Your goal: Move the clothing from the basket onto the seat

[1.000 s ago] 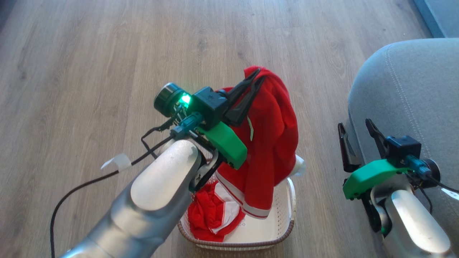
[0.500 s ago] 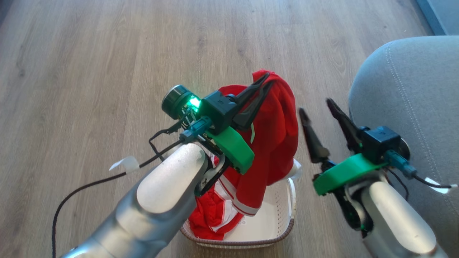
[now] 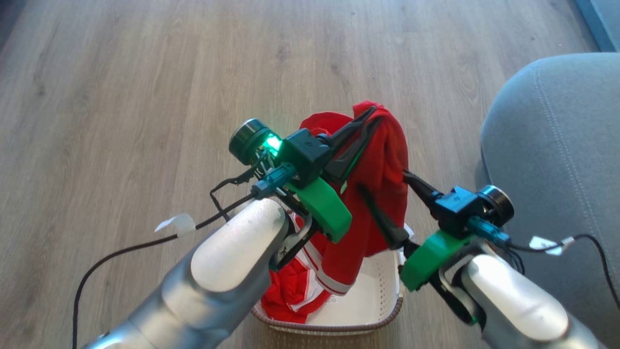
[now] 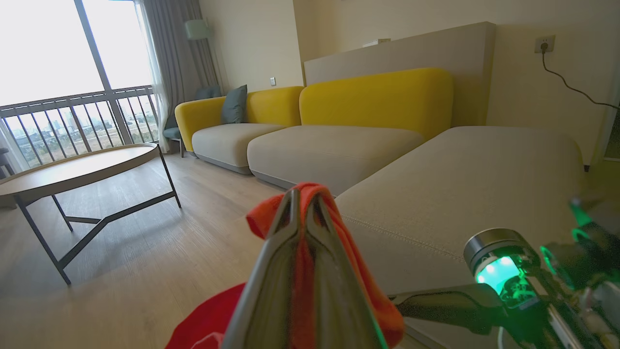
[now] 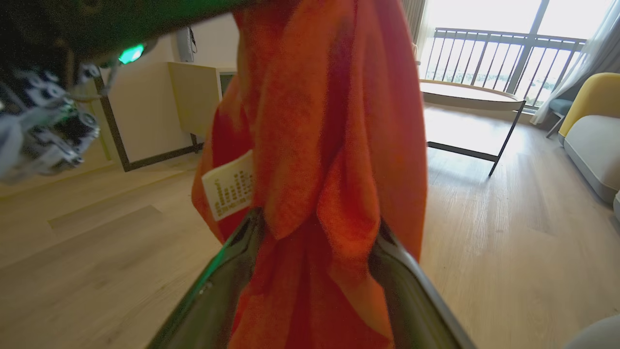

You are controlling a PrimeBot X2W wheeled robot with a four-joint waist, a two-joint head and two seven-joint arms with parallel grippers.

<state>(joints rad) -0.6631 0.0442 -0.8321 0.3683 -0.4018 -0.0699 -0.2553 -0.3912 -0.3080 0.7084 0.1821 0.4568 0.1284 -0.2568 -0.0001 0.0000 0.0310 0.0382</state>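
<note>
My left gripper [image 3: 372, 115] is shut on the top of a bright red piece of the clothing [image 3: 382, 160], which hangs from it down into the cream basket [image 3: 382, 303]; its white-striped hem [image 3: 334, 283] reaches the basket. My right gripper [image 3: 382, 180] is open, one finger on each side of the hanging cloth. In the right wrist view the clothing [image 5: 329, 145] lies between the spread fingers, its white label just beyond the tip of the left-hand one. A second red garment [image 3: 288, 295] lies in the basket. The grey seat [image 3: 557, 160] is at the right. The left wrist view shows the fingertips [image 4: 290, 203] pinching red cloth before the seat [image 4: 460, 184].
Wooden floor [image 3: 145, 97] surrounds the basket. A black cable [image 3: 121, 247] with a white tag trails from my left arm. A round wooden coffee table [image 4: 77, 165] on a dark frame and a yellow-backed sofa [image 4: 378, 97] stand farther off.
My right gripper has swung left from beside the seat and now straddles the hanging garment, still open. My left gripper has carried the garment slightly to the right.
</note>
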